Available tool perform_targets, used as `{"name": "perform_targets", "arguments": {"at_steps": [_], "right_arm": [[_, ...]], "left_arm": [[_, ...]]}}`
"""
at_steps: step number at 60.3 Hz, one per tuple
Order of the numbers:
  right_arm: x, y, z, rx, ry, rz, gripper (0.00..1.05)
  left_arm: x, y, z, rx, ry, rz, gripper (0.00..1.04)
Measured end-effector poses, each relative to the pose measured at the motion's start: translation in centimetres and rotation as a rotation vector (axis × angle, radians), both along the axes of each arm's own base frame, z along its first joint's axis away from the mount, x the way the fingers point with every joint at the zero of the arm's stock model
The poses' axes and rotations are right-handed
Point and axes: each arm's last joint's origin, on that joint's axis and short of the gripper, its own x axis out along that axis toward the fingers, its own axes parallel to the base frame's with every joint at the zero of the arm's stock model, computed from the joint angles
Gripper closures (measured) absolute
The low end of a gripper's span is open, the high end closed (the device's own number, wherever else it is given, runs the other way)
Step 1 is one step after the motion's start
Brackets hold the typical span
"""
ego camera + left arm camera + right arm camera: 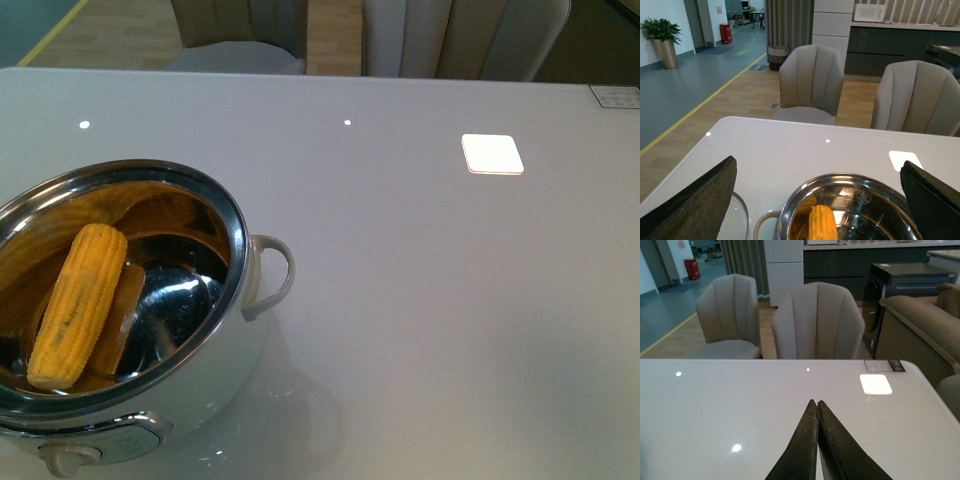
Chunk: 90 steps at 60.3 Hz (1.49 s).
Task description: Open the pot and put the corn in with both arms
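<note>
Left gripper (817, 200) stood wide, empty, back from pot (215, 375); right gripper (818, 407) pinched closed, empty. Corn (78, 303) lay inside; retract both clear of rim.

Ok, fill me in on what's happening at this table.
Nothing is being handled right now. The corn lies inside the open pot, leaning against its steel wall. The glass lid rests on the table beside the pot. The left end effector is spread open back from the pot; the right end effector is shut and empty over bare table.
</note>
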Motion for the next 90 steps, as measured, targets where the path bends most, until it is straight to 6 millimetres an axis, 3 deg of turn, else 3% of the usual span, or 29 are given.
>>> {"name": "perform_targets", "arguments": {"at_steps": [48,51,59,69,77,90], "right_arm": [[-2.2,0.0,-0.3,0.0,0.004,0.0,1.03],[-2.2,0.0,-0.3,-0.001,0.004,0.0,0.96],[-2.2,0.0,-0.3,-0.001,0.004,0.0,0.63],[-2.2,0.0,-0.3,-0.001,0.005,0.0,0.3],[-2.2,0.0,-0.3,-0.001,0.005,0.0,0.08],[-2.2,0.0,-0.3,-0.001,0.005,0.0,0.09]], "left_arm": [[0.0,0.0,0.0,0.0,0.0,0.0,0.07],[0.0,0.0,0.0,0.0,0.0,0.0,0.07],[0.0,0.0,0.0,0.0,0.0,0.0,0.07],[0.0,0.0,0.0,0.0,0.0,0.0,0.07],[0.0,0.0,0.0,0.0,0.0,0.0,0.07],[0.0,0.0,0.0,0.0,0.0,0.0,0.07]]}}
